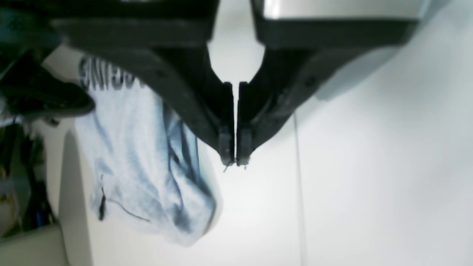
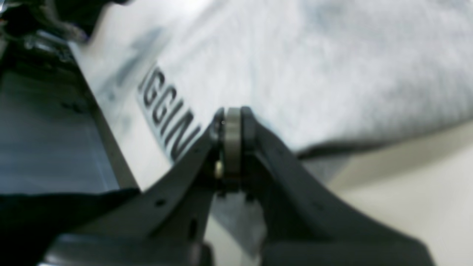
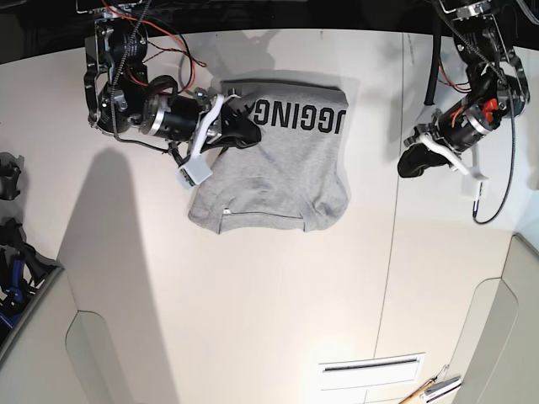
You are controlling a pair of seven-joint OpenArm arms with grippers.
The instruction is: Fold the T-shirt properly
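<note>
The T-shirt [image 3: 282, 168] lies partly folded on the table [image 3: 253, 320], toward the far edge, lettering up along its far end. The right gripper [image 3: 240, 135] sits at the shirt's edge beside the lettering, jaws pressed together; the right wrist view shows a pale strip between them, whether cloth cannot be told. The left gripper [image 1: 235, 160] hangs over bare table well apart from the shirt, fingers pressed together on nothing. Open tabletop spreads on the near side, crossed by a seam [image 3: 389, 252].
</note>
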